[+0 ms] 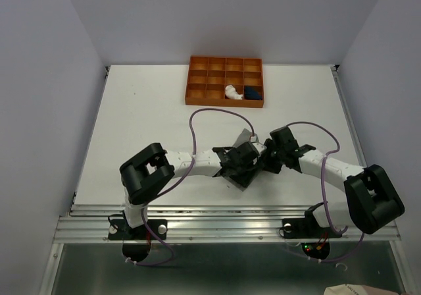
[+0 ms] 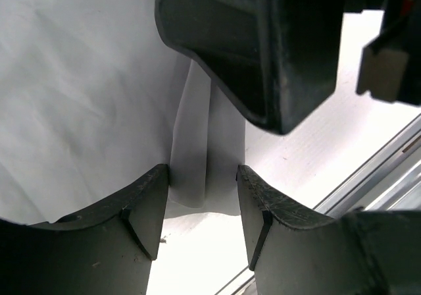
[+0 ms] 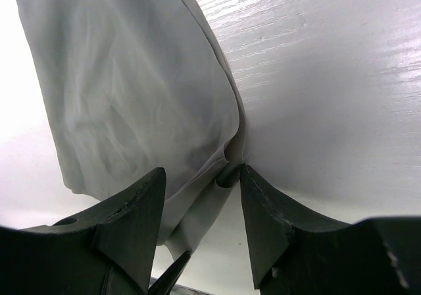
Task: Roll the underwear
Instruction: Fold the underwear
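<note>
White garment and navy garment sit rolled in the tray; left gripper and right gripper straddle the unrolled grey garment, clamping indeterminate.

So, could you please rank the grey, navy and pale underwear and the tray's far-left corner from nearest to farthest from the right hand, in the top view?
1. Grey underwear: between the right hand's fingers, mid-table.
2. Navy underwear and pale underwear: side by side in the orange tray's near row; too close to call.
3. Tray's far-left corner: farthest.
</note>
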Robot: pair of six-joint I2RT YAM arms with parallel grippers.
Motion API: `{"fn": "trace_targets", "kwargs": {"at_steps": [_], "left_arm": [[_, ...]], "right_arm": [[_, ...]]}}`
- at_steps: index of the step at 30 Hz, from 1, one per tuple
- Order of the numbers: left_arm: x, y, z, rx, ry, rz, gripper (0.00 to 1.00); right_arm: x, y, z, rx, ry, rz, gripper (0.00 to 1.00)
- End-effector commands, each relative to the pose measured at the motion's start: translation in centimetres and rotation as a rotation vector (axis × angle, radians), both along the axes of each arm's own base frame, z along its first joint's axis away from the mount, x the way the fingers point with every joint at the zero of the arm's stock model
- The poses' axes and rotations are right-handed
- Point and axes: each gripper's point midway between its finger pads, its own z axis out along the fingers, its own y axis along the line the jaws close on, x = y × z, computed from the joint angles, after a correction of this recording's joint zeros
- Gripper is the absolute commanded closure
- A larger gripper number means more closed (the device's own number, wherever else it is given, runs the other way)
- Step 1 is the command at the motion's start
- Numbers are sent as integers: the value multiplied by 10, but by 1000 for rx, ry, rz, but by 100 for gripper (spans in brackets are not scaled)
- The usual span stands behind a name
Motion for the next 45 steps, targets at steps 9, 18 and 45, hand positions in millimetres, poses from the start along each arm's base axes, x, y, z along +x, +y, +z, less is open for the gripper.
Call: {"fn": "trace_targets", "kwargs": {"at_steps": [9, 18, 45], "left_arm": [[-9, -9, 18, -22, 12, -28, 44], [-24, -10, 11, 31, 5, -76, 43], [7, -2, 43, 7, -44, 152, 100]], "right_arm": [[-4, -13, -15, -33, 19, -36, 49], [-7, -14, -19, -35, 28, -40, 51], [9, -1, 30, 22, -105, 57, 99]]}}
